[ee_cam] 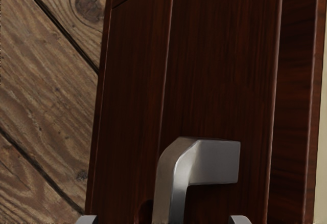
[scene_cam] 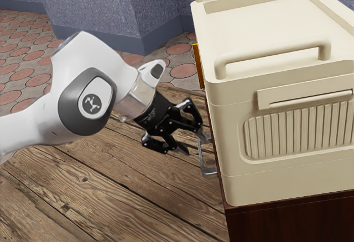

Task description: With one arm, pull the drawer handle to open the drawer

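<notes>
In the exterior view my black gripper [scene_cam: 194, 143] stands open at the cabinet's left side, its fingertips spread close to the silver handle [scene_cam: 208, 172]. The handle is partly hidden behind the fingers there. The wrist view has the same metal handle [ee_cam: 175, 183] standing out from a dark red-brown wooden front [ee_cam: 219, 81]. At that view's lower edge the tips of my gripper [ee_cam: 163, 220] are wide apart, one on each side of the handle's line, with visible space between them and the bar.
A cream-coloured case with raised carry handles [scene_cam: 260, 104] sits on top of the dark wooden cabinet [scene_cam: 276, 222]. Wooden planks [scene_cam: 110, 198] lie below the arm. A blue-grey wall [scene_cam: 99, 10] stands behind, and a yellow-orange object [scene_cam: 198, 65] is beside the case.
</notes>
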`<state>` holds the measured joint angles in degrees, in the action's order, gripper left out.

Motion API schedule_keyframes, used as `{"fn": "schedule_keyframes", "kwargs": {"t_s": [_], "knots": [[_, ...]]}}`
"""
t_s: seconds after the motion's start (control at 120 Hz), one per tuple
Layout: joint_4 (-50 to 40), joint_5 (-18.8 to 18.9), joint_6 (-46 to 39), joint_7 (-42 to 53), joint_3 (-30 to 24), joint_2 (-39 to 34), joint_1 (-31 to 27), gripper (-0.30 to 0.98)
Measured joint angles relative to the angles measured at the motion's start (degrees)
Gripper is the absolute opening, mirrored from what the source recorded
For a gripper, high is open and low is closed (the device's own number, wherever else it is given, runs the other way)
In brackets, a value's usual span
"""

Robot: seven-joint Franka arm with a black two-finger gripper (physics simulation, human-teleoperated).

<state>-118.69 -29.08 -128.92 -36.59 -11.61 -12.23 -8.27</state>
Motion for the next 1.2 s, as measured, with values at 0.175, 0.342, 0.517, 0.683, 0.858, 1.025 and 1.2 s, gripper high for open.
{"fn": "schedule_keyframes", "kwargs": {"t_s": [0.175,0.342,0.517,0.683,0.858,1.025,1.2], "knots": [[-1.25,-0.11,0.09,0.49,-0.42,-0.62,0.07,0.27],[-2.70,-0.17,0.42,1.20,-0.52,-1.58,0.77,0.26],[-3.00,-0.13,1.66,1.93,-0.51,-1.63,0.80,0.20],[-2.84,-0.06,3.75,2.80,-0.42,-1.75,0.81,0.12],[-2.97,0.03,5.92,3.56,0.37,-3.48,0.78,0.08],[-2.98,0.10,7.03,4.13,0.78,-3.56,0.37,0.08],[-3.32,0.36,7.60,4.58,1.97,-4.66,0.20,0.07]]}}
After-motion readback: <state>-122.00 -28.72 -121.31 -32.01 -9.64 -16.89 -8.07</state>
